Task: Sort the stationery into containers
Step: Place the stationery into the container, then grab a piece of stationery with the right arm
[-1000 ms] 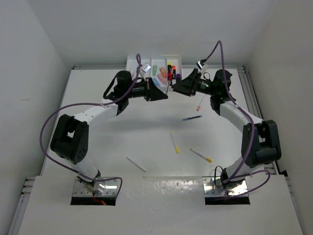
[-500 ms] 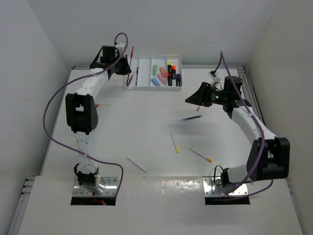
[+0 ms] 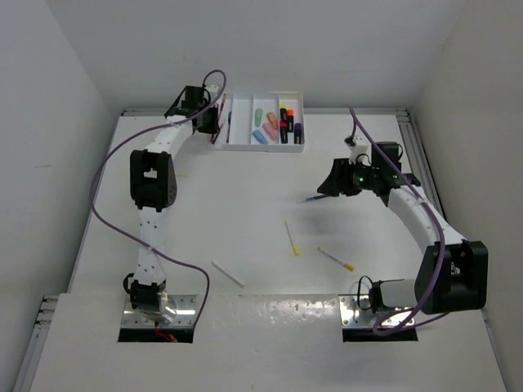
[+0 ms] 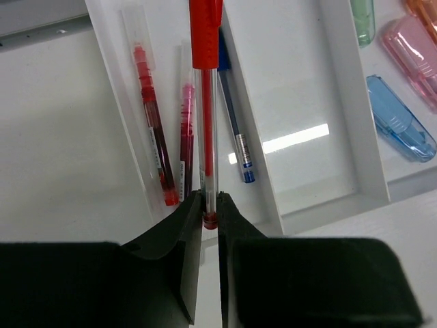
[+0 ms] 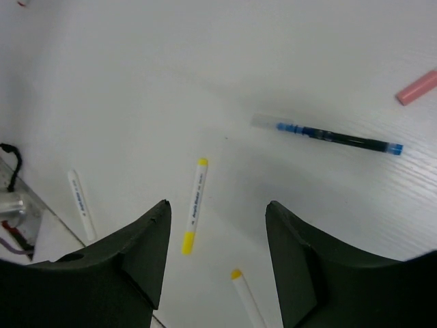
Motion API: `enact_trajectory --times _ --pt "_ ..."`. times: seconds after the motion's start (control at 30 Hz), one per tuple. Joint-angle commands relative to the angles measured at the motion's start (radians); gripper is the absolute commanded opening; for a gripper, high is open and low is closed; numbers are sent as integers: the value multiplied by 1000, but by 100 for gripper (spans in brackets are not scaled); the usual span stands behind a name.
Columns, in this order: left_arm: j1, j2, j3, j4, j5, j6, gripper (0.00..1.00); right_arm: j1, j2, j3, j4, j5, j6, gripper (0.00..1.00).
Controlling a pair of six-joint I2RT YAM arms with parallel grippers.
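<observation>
My left gripper is shut on the tail of a red pen, which points out over the leftmost compartment of the white tray. Two red pens and a blue pen lie in that compartment. From above, the left gripper is at the left end of the tray. My right gripper hangs open and empty over the table, close to a loose blue pen, which also shows from above as the blue pen.
Green, pink and blue highlighters lie two compartments to the right of the pens. Loose on the table are two yellow-tipped pens, a white pen and a pink stub. Walls close in the table on its left, right and far sides.
The left arm swung from mid-table to the tray's left end, carrying the red pen. The right gripper drew back from near the tray and came down over the blue pen.
</observation>
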Motion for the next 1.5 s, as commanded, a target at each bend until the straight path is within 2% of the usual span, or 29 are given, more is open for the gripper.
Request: enact_trajectory --times 0.0,0.07,0.1,0.2,0.23,0.43,0.53,0.57,0.63,0.73,0.77,0.9,1.0,1.17,1.47 --pt "-7 22 38 30 -43 4 19 22 -9 2 -17 82 -106 57" --pt "-5 20 26 33 -32 -7 31 36 11 14 -37 146 -120 57" --pt "-5 14 24 36 -12 -9 41 44 19 19 -41 180 -131 56" --pt "-7 2 27 42 6 -24 53 68 39 25 -54 226 -148 56" --pt "-5 -10 30 42 15 -30 54 78 40 23 -48 252 -157 55" --pt "4 -194 3 100 123 -94 55 130 85 72 -57 312 -321 54" --pt "4 -312 -28 104 216 -118 57 153 124 106 -75 326 -500 48" --pt "4 -367 -45 101 280 -122 58 159 135 109 -78 331 -613 47" --pt "7 -417 -120 82 349 -121 58 168 172 124 -93 329 -774 42" --pt "10 -544 -267 67 451 -111 57 167 247 170 -129 323 -914 40" --pt "10 -576 -376 94 459 -111 57 167 293 208 -138 311 -934 41" --pt "16 -780 -648 223 494 -98 58 154 429 328 -273 262 -1085 49" --pt "14 -837 -727 234 491 -76 59 125 514 402 -331 217 -1154 52" --pt "16 -874 -747 209 503 -79 59 93 614 498 -382 194 -1223 53" --pt "19 -836 -789 263 522 -134 59 84 691 531 -478 209 -1340 48"
